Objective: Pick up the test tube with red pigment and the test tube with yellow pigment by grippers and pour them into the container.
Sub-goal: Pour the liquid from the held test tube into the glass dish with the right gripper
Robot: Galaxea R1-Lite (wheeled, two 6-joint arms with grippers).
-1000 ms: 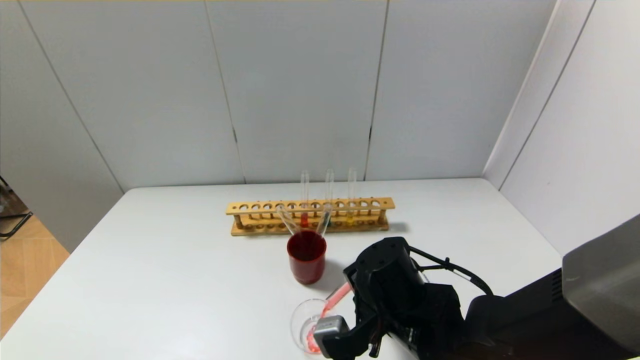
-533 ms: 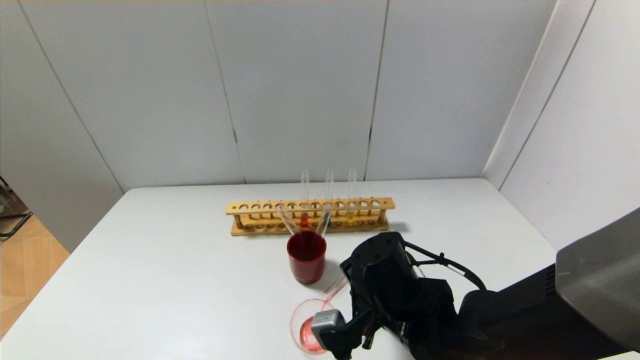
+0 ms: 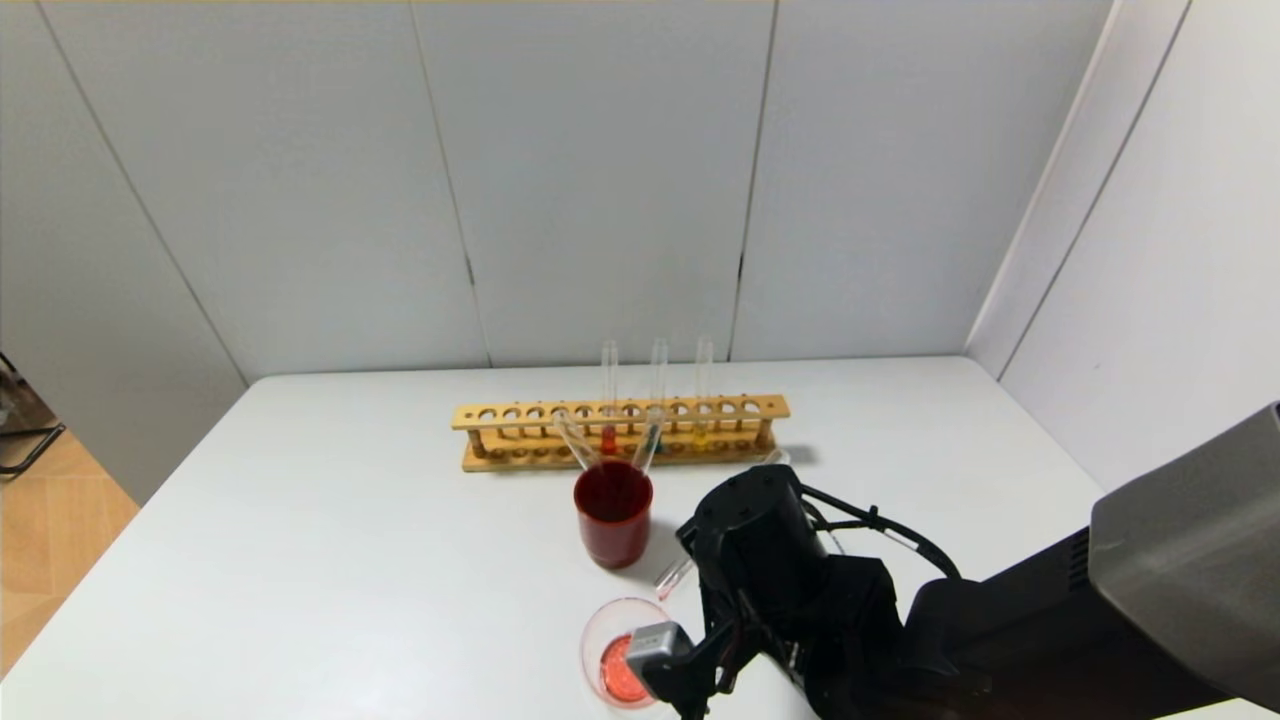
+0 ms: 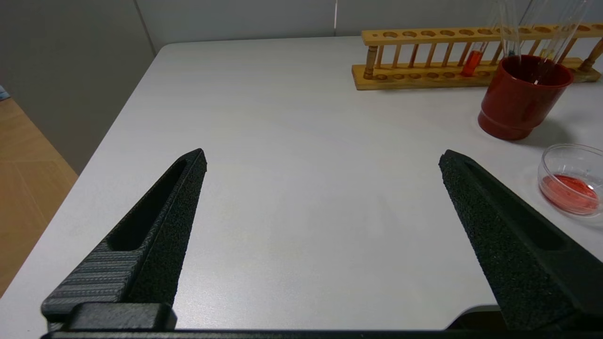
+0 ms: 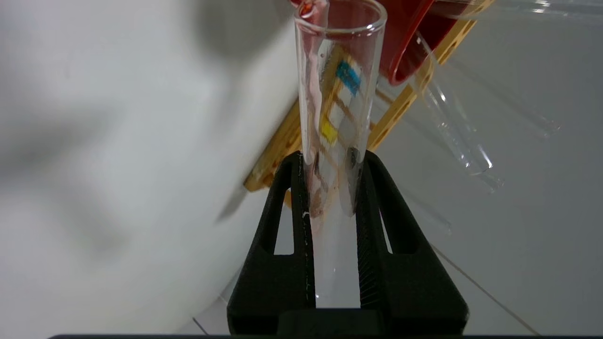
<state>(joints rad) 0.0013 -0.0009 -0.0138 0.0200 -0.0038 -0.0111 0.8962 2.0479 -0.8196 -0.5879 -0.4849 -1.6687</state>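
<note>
My right gripper (image 5: 330,157) is shut on the test tube with red pigment (image 5: 337,84), now nearly empty with a pink film inside. In the head view the tube's mouth (image 3: 672,577) sticks out from under the right wrist, between the red cup and the container. The container (image 3: 612,668) sits on the table with red liquid in it, and also shows in the left wrist view (image 4: 570,186). The test tube with yellow pigment (image 3: 701,437) stands in the wooden rack (image 3: 520,415). My left gripper (image 4: 322,157) is open and empty over bare table, out of the head view.
An opaque dark red cup (image 3: 613,525) holds two empty tubes just in front of the rack. The rack also holds a tube with red-orange liquid (image 3: 608,440) and a teal one (image 3: 655,437). The white table (image 3: 350,540) goes on past the container.
The red liquid has run out of the held tube into the container. My right gripper has shifted and turned only a little, with the tube's mouth still near the container.
</note>
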